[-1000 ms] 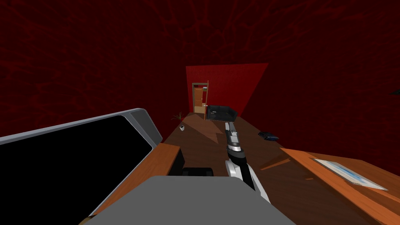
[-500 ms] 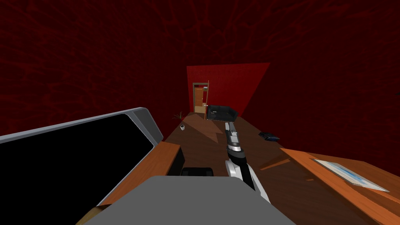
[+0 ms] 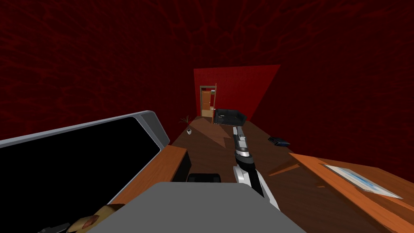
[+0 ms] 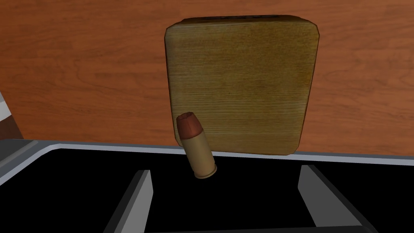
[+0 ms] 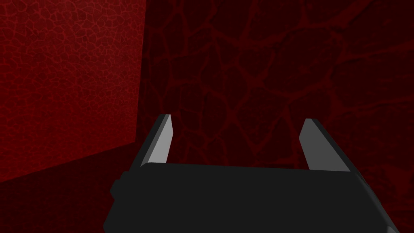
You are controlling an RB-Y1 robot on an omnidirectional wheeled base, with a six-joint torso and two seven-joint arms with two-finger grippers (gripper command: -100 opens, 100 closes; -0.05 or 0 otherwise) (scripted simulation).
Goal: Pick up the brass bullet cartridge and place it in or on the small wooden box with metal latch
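Brass cartridge (image 4: 198, 149) by wooden box (image 4: 242, 81) corner, beyond wide-apart left fingers (image 4: 313, 190)

We're counting one cartridge (image 4: 197, 149) and one wooden box (image 4: 242, 81), plus one black screen (image 3: 72, 170) in a grey frame. Further off we make it one dark sofa (image 3: 229, 116), one door (image 3: 207, 102), one small plant (image 3: 185, 119) and one pale sheet (image 3: 362, 181). And two grippers, the left gripper (image 4: 224, 170) and the right gripper (image 5: 237, 119), with two fingers (image 5: 161, 139) each.
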